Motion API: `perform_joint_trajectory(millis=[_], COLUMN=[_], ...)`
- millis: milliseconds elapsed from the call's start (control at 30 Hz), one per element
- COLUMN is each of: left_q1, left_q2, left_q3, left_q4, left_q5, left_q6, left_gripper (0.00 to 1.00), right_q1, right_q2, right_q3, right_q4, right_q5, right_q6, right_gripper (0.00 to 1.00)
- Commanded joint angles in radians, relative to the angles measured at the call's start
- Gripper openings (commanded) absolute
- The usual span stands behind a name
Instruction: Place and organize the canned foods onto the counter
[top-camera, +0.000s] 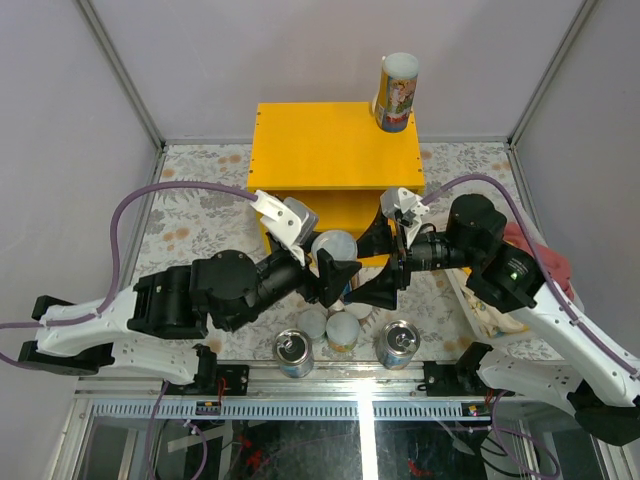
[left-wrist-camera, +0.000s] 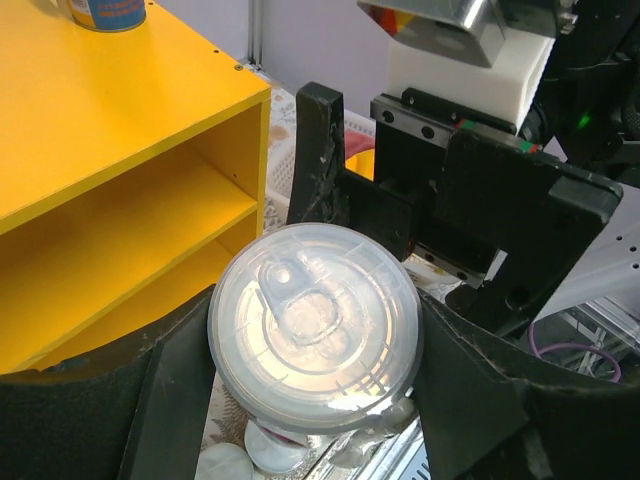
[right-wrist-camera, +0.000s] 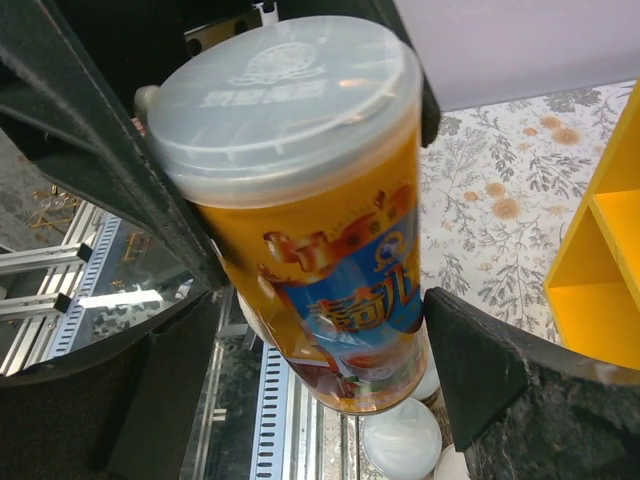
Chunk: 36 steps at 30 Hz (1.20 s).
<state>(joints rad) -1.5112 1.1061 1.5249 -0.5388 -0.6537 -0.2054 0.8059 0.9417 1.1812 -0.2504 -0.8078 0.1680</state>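
The yellow counter (top-camera: 330, 150) stands at the back middle. One tall can (top-camera: 397, 92) stands on its back right corner. My left gripper (top-camera: 330, 264) is shut on a second tall can (top-camera: 333, 246) with a white lid and holds it upright in front of the counter. The lid fills the lower middle of the left wrist view (left-wrist-camera: 315, 325). My right gripper (top-camera: 373, 262) is open around the same can (right-wrist-camera: 320, 230), with a gap at its left finger. Three small white-lidded cans (top-camera: 313, 322) (top-camera: 345, 328) and two blue tins (top-camera: 295, 352) (top-camera: 398, 343) stand at the near edge.
A white basket with cloth (top-camera: 488, 305) sits at the right under my right arm. The counter's open compartments (left-wrist-camera: 110, 250) face the grippers. The metal frame rail (top-camera: 330, 385) runs along the near table edge. Grey walls enclose the back and sides.
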Motion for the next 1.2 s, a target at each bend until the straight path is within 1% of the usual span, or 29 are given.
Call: perform_joint_trajectory(millis=[0, 267, 433, 500, 733, 867, 933, 1167], left_q1=[0.045, 0.093, 0.1, 0.101, 0.105, 0.107, 0.106, 0.111], left_q2=[-0.019, -0.008, -0.012, -0.02, -0.046, -0.05, -0.05, -0.043], left_q3=[0.055, 0.066, 0.06, 0.043, 0.011, -0.001, -0.007, -0.017], left_q4=[0.12, 0.111, 0.113, 0.122, 0.156, 0.175, 0.189, 0.216], left_q5=[0.079, 0.152, 0.176, 0.181, 0.19, 0.198, 0.204, 0.23], left_q6=[0.002, -0.009, -0.02, -0.027, -0.035, -0.041, -0.042, -0.043], left_gripper=[0.0, 0.0, 0.0, 0.0, 0.0, 0.0, 0.0, 0.0], right_q1=[0.042, 0.061, 0.062, 0.061, 0.062, 0.061, 0.062, 0.061], right_q2=[0.008, 0.024, 0.002, -0.002, 0.021, 0.04, 0.044, 0.055], right_q3=[0.05, 0.05, 0.025, 0.015, 0.0, -0.004, -0.008, -0.028], right_q4=[0.052, 0.093, 0.142, 0.163, 0.224, 0.251, 0.271, 0.351], right_q5=[-0.004, 0.019, 0.122, 0.138, 0.119, 0.092, 0.079, 0.022], right_q6=[-0.01, -0.001, -0.003, 0.001, 0.05, 0.076, 0.096, 0.167], right_gripper=[0.9, 0.9, 0.9, 0.9, 0.87, 0.8, 0.78, 0.8])
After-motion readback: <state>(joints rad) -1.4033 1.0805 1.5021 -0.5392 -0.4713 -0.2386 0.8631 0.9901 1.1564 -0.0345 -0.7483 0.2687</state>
